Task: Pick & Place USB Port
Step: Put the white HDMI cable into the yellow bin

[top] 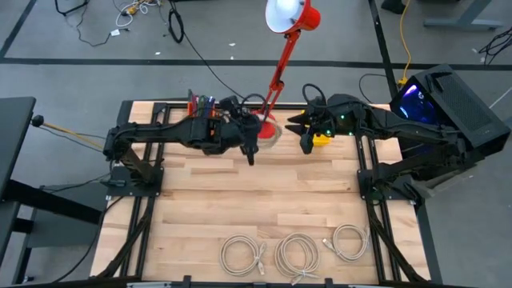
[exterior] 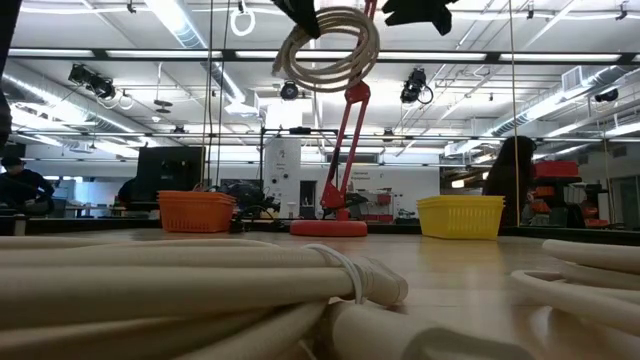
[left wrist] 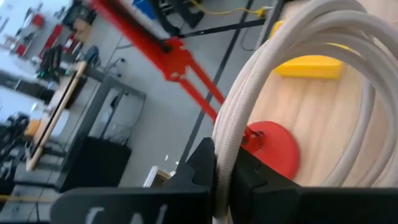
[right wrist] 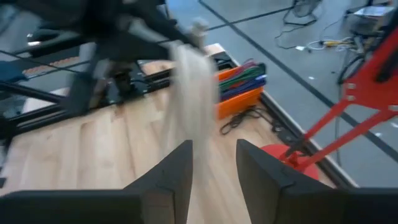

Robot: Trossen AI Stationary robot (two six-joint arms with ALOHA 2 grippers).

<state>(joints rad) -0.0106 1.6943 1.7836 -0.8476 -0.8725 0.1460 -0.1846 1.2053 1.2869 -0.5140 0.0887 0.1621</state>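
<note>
Over on the left side of the bench [top: 200, 192], the left arm is reaching in toward the middle at the far edge, just past the orange basket [exterior: 196, 211] with its coloured contents. Its left pincer [left wrist: 225, 177] is clamped tight on a coiled white USB cable [exterior: 330, 45], the cord pinched between the two dark fingers and the loops hanging free in the air, high above the wood. In the level view the coil is dangling right in front of the red lamp [exterior: 340, 150], whose round base [top: 268, 128] is sitting at the back of the bench between the two arms.

Moving right, the right pincer [right wrist: 213, 163] is hovering near the yellow basket [exterior: 460, 215] at the far edge of the bench. Its fingers are standing apart with nothing between them, pointing toward the hanging cable and the left arm. From the wrist view the cable is showing as a pale blur just ahead of the fingertips, not touching them as far as I can tell.

Along the near edge, three more coiled white cables [top: 296, 254] are lying flat in a row, right of centre, well apart from both arms.
</note>
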